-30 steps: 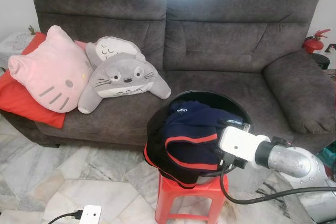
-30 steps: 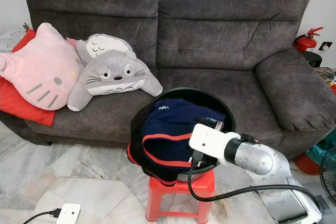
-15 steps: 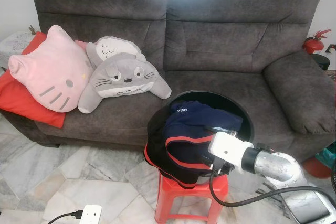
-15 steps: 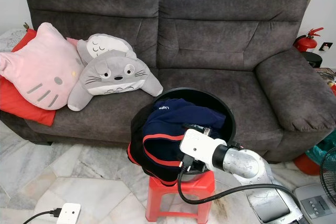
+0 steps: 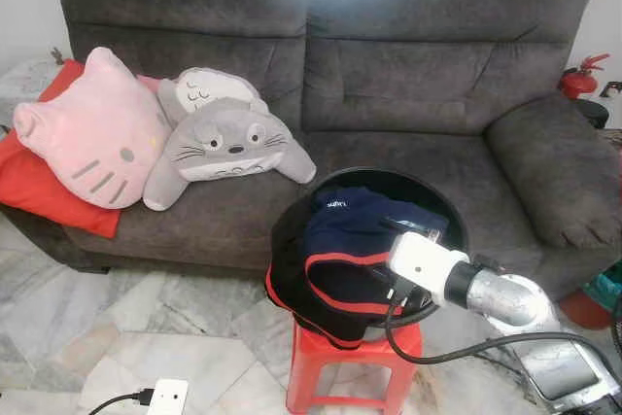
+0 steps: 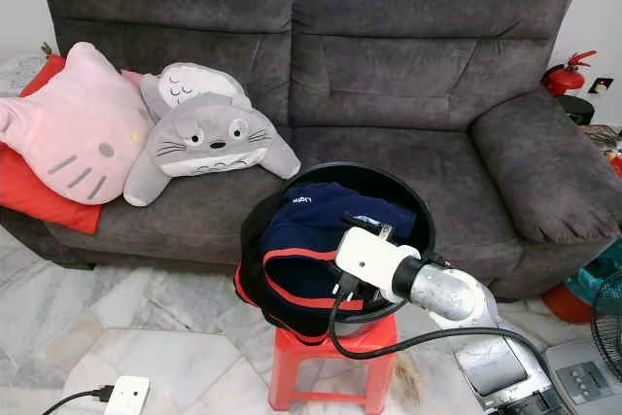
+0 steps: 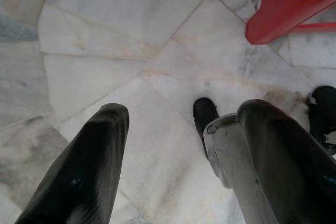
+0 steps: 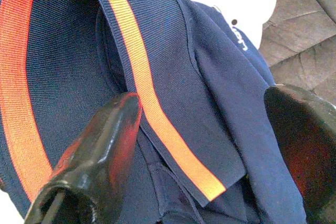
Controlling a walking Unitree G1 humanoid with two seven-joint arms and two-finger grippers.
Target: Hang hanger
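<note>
While no hanger can be made out, a navy garment with orange-red stripes point(image 8: 173, 93) is lying bunched just ahead of the right gripper point(image 8: 202, 129), spilling over the near rim of a round black basket point(image 5: 442, 209) that is sitting on a red plastic stool point(image 5: 335, 362). That gripper's two black fingers point(image 8: 107, 135) are standing spread apart just over the cloth, one tip beside an orange band, nothing pinched between them. Behind the gripper, its white wrist housing point(image 5: 420, 261) and silver forearm are reaching in from the robot's right, a black cable looping below. Beyond the basket, a dark grey sofa point(image 5: 418, 65) is carrying a grey cat-like plush point(image 5: 228, 143), a pink cat-face cushion point(image 5: 92, 128) and a red cushion point(image 5: 29, 187). Farther to the right, a red fire extinguisher point(image 5: 583, 75) is peeking past the sofa arm. Well away on the other side, the left gripper point(image 7: 173, 166) is hanging idle over the marble floor point(image 7: 121, 40), fingers parted and empty, near a stool leg. That gripper's white wrist housing point(image 5: 165, 397) is hanging above the floor.
</note>
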